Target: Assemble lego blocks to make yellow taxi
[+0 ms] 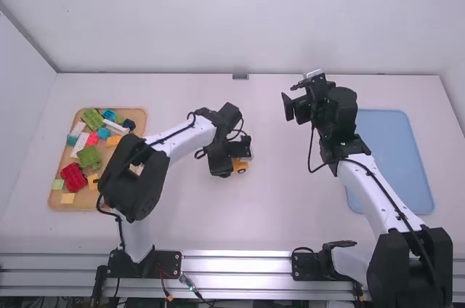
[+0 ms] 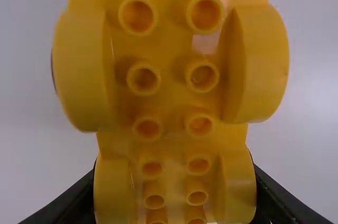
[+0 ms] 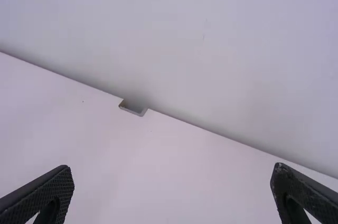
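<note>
- Okay, got a yellow car-shaped piece [image 1: 240, 165] clamped in the left pincer [image 1: 238, 151], out around the middle of the white counter [image 1: 276, 206].
- Looks squeezed at one end, right between the two fingertips, and extends well out past them toward the wrist camera's view.
- Sits on the near side of that pincer in the high view, partly tucked under the black parts. Can't tell about contact with the counter, honestly.
- In the left wrist view, shows two neat rows of round hollow pegs, plus chunky rounded wheel arches down both sides.
- As for the right pincer [image 1: 290, 96], wide apart, up near the far side of the counter and well apart from the yellow piece.
- Off to the left, a wooden tray [image 1: 143, 115] with a jumble of blocks: green ones [image 1: 89, 157], a red one [image 1: 73, 176], white ones [image 1: 82, 144], blue ones [image 1: 109, 115] and small yellow ones [image 1: 93, 181]. Well apart from both pincers, by the way.
- Over on the right, a flat blue tray [image 1: 398, 163], just beside the right arm [image 1: 374, 193].
</note>
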Robot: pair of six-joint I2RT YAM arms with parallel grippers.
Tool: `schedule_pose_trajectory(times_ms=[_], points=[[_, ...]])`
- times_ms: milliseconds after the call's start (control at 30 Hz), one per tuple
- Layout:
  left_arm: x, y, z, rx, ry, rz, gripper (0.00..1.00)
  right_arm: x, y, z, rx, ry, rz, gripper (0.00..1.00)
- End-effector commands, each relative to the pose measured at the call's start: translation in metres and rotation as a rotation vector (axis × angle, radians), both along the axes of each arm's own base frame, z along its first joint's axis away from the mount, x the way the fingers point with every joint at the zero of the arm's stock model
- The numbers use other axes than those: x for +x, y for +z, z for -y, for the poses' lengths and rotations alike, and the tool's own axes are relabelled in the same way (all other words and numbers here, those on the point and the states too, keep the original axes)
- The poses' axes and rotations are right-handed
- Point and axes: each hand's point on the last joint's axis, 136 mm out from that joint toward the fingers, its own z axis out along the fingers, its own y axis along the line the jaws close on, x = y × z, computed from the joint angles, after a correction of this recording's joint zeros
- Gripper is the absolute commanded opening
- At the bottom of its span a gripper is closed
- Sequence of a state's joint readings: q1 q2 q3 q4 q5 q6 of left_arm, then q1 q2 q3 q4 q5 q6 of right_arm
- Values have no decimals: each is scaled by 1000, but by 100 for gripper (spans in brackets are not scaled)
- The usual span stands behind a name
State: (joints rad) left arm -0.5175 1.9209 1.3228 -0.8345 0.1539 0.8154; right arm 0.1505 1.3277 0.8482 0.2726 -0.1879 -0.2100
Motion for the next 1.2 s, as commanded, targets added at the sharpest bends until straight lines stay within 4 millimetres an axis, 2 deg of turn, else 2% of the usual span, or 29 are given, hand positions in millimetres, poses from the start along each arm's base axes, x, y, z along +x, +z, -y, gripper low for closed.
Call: schedule_pose_trajectory(times_ms=[0,200,367,467,533,633,833,900,1000,1033,1167], points=[[-11,-6,7,-34,-80,-37,2,5,13,-2,9,6,24,99],[-12,-20,11,-36,-99,-4,1,5,14,-2,7,6,28,99],[-22,-31,10,31,-144,20,1,5,15,-2,7,5,33,99],[-23,-32,11,52,-152,31,13,5,14,-2,7,6,32,99],[-24,-32,12,51,-154,28,16,5,14,-2,7,6,31,99],[-24,-33,9,47,-138,19,16,5,13,-2,6,6,28,99],[-22,-40,7,50,-90,38,25,5,13,-2,6,6,25,99],[-25,-41,9,52,-99,35,41,5,13,-2,6,6,24,99],[-23,-42,9,50,-98,44,54,5,13,-2,6,6,24,99],[-22,-42,10,47,-98,48,96,5,13,-2,6,6,24,99],[-19,-42,11,43,-96,59,99,5,13,-2,6,6,24,99]])
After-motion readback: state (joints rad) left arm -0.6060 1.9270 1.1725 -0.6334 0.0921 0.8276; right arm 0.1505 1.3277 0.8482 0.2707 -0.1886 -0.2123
